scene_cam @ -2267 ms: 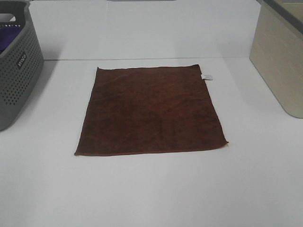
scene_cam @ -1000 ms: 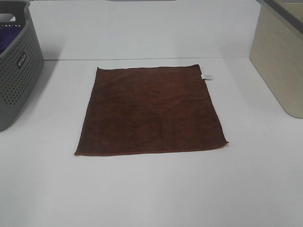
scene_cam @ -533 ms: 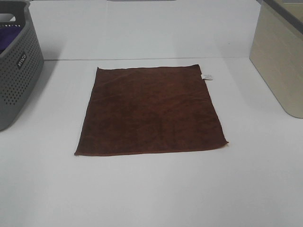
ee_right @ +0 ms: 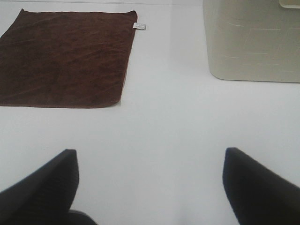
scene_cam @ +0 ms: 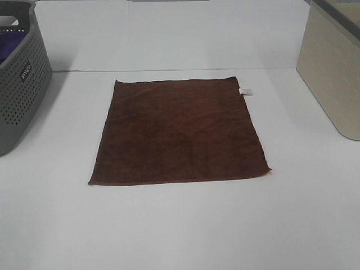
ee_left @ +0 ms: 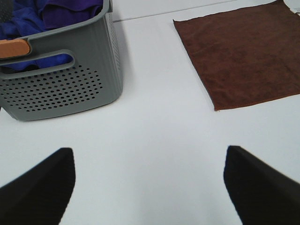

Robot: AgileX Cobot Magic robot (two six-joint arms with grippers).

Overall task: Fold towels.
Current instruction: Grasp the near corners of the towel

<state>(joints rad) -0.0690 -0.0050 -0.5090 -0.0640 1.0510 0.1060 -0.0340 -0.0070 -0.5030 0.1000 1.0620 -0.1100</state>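
A dark brown square towel lies flat and unfolded in the middle of the white table, with a small white tag at its far right corner. It also shows in the left wrist view and in the right wrist view. Neither arm shows in the high view. My left gripper is open and empty over bare table, well short of the towel. My right gripper is open and empty over bare table near the towel's right side.
A grey perforated basket holding purple and blue cloth stands at the left edge. A beige bin stands at the right edge, also in the right wrist view.
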